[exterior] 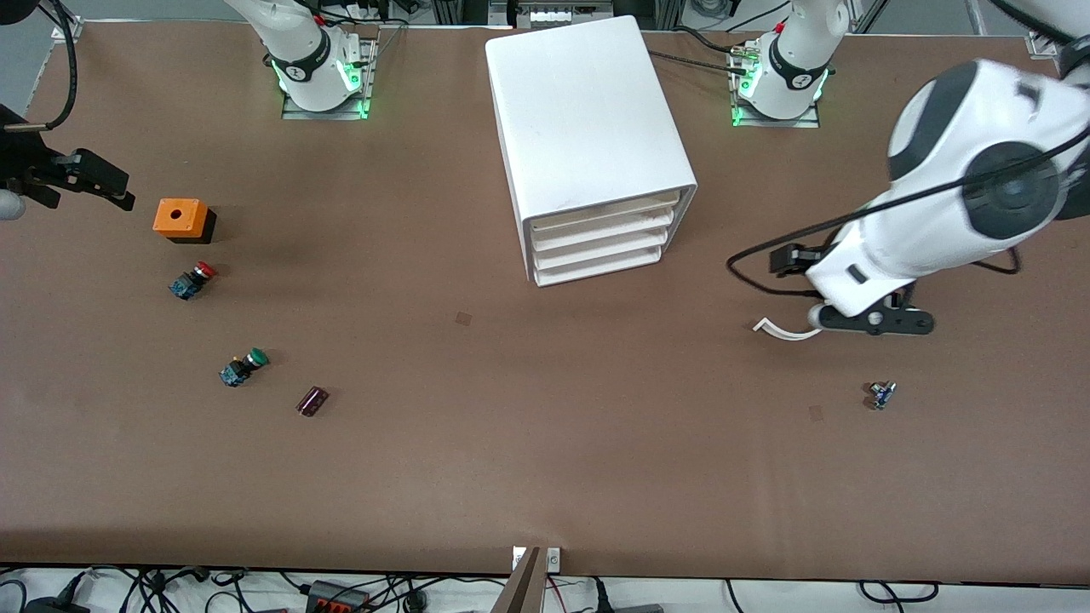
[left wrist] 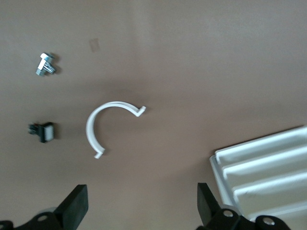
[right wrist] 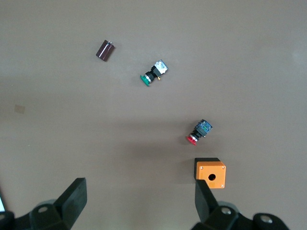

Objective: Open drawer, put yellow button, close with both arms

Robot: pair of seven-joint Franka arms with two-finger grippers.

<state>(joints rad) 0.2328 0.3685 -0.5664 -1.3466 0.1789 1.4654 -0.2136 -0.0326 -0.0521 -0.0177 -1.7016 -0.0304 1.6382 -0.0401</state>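
Observation:
The white cabinet (exterior: 588, 128) stands mid-table with four alike drawers (exterior: 600, 243) stacked in it, all pushed in; its drawer fronts also show in the left wrist view (left wrist: 264, 172). The yellow button is on the table. My left gripper (exterior: 877, 322) is open and empty (left wrist: 141, 208), in the air over the table between the cabinet and the left arm's end, above a white curved clip (exterior: 783, 329). My right gripper (exterior: 85, 179) is open and empty (right wrist: 139, 203), in the air at the right arm's end beside the yellow button.
A red-capped button (exterior: 193, 279), a green-capped button (exterior: 243, 366) and a small maroon part (exterior: 312, 401) lie toward the right arm's end. A small metal part (exterior: 882, 394) lies near the left arm's end. A small black-and-white part (left wrist: 42, 132) lies near the clip (left wrist: 110, 127).

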